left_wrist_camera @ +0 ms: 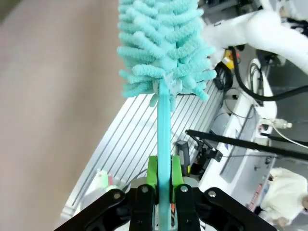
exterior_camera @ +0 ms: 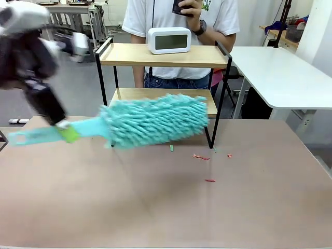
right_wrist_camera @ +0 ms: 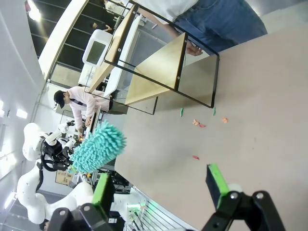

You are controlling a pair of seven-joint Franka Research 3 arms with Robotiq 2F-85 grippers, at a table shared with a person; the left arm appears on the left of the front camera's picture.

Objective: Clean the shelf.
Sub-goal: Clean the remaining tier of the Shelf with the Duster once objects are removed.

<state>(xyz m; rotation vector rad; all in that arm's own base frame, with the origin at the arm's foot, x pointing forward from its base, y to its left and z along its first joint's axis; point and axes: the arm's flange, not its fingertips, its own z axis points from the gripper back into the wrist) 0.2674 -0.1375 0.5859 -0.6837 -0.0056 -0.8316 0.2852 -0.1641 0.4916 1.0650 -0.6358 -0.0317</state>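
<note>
Brown table bears the shelf and small scattered scraps.

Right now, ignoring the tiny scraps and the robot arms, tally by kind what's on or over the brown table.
duster, held in the left gripper: 1
shelf: 1
clock, on the shelf's top board: 1
Total: 3

The front view looks from the near side across the table to the shelf and the person at the far side. The left wrist view sits close along the duster. The right wrist view, rolled sideways, shares table, shelf and duster.
</note>
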